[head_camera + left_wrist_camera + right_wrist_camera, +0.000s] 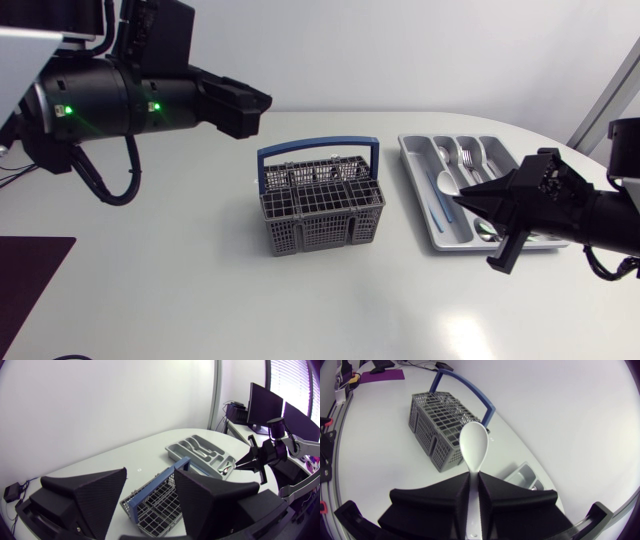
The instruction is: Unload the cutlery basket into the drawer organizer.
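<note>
White spoon (474, 445), clamped lengthwise between the right arm's fingers (447, 500), hangs over the organizer (417, 192), pointing across its slots toward the basket (320, 215).

The left arm's glossy black cylindrical housing (120, 100) carries two small green indicator lights (66, 109), and a thick black cable (133, 170) loops beneath it. The matte black left end effector (150, 477) has two broad wedge-shaped fingers (92, 497) with flat, faintly grainy faces. The right arm's black link (605, 222) ends in an angular, boxy wrist, and a thin black cable (598, 268) hangs under it. The right end effector (475, 477) is likewise matte black, with wedge fingers that taper to narrow tips.
</note>
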Action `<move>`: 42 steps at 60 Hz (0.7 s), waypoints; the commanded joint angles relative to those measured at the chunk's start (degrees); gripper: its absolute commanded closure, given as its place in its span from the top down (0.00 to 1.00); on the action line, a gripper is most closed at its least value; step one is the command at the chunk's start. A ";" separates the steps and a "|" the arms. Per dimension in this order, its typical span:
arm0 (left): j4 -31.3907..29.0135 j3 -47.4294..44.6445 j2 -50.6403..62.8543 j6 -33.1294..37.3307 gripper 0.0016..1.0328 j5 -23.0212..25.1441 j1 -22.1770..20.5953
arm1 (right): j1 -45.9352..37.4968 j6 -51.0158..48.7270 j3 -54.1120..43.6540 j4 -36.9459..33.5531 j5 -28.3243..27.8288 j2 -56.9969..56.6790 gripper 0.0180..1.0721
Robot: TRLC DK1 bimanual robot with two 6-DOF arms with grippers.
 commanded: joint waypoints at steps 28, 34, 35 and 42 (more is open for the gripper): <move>-2.38 -3.84 2.12 2.75 0.81 0.58 3.01 | -22.78 -33.26 7.77 -7.95 -6.61 23.63 0.06; -2.74 -4.10 2.12 2.93 0.81 0.58 3.19 | -23.75 -37.74 10.67 -7.95 -4.41 28.64 0.05; -2.82 -4.10 2.12 2.93 0.81 0.58 3.19 | -23.92 -38.45 11.02 -7.95 -3.89 29.43 0.05; -3.17 -4.46 1.86 3.10 0.81 0.58 3.54 | -24.54 -42.84 14.54 -7.95 -0.64 34.53 0.06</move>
